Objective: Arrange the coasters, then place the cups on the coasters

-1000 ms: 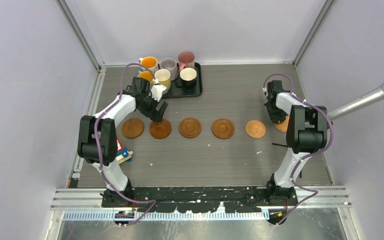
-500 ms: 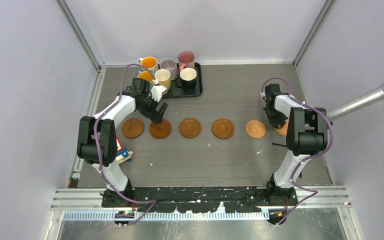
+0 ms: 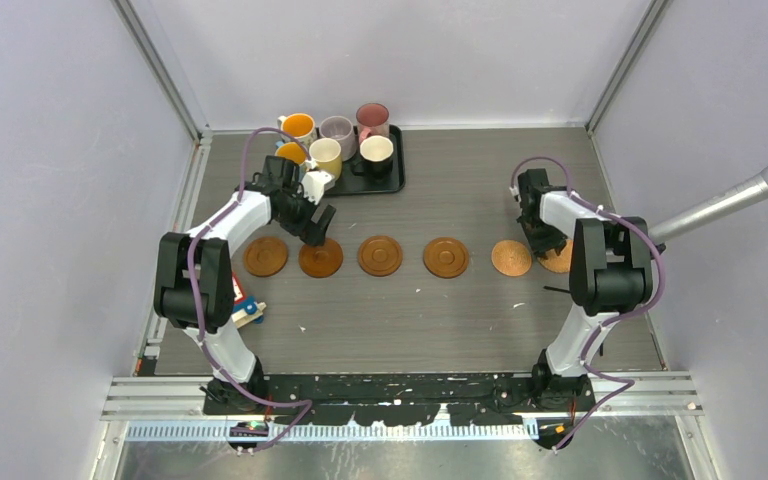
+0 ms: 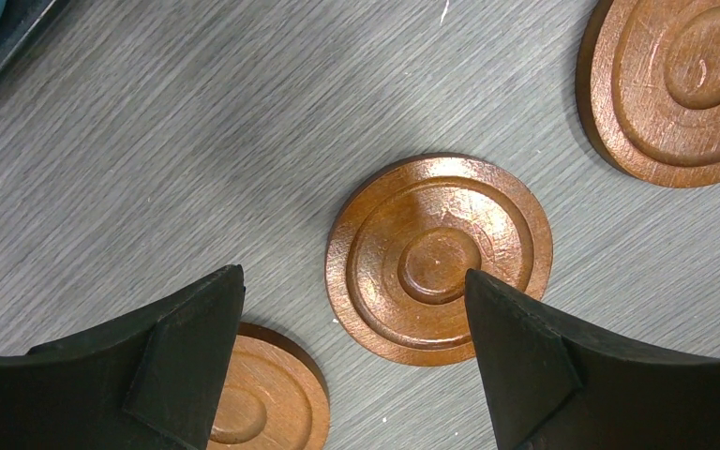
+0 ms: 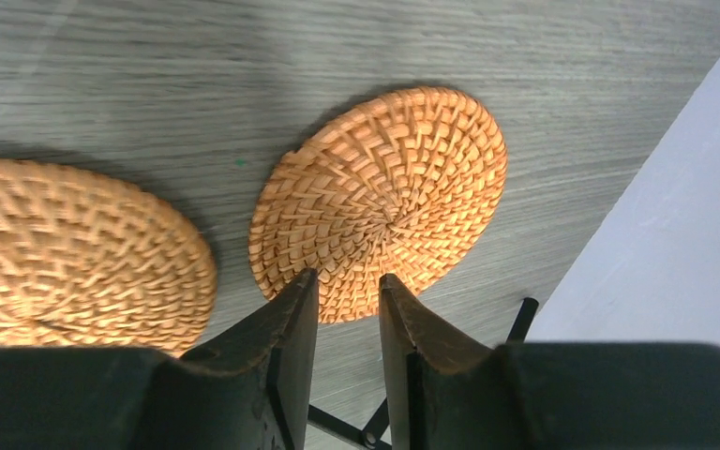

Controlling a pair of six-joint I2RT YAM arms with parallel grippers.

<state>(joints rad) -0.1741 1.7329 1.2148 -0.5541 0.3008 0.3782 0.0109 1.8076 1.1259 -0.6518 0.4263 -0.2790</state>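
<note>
Six round brown coasters lie in a row across the table (image 3: 460, 200), from the leftmost coaster (image 3: 265, 256) to the rightmost coaster (image 3: 563, 260), which my right arm partly hides. My left gripper (image 3: 317, 228) hangs open over the second coaster (image 4: 439, 258), holding nothing. My right gripper (image 5: 347, 277) is nudging the rightmost coaster (image 5: 384, 187), which looks woven in the right wrist view. Its jaws are a narrow gap apart with nothing between them. The cups, among them a pink cup (image 3: 372, 117) and a black cup (image 3: 376, 152), stand at the back left on and beside the black tray (image 3: 392, 185).
A grey microphone (image 3: 750, 195) pokes in from the right wall. A small red and blue object (image 3: 245, 305) lies at the table's left edge. A thin black tool (image 3: 558, 291) lies near the right arm. Walls close in on three sides.
My right gripper has drifted left and slightly toward the front with the rightmost coaster, and its jaws have parted a little. The left arm has not moved.
</note>
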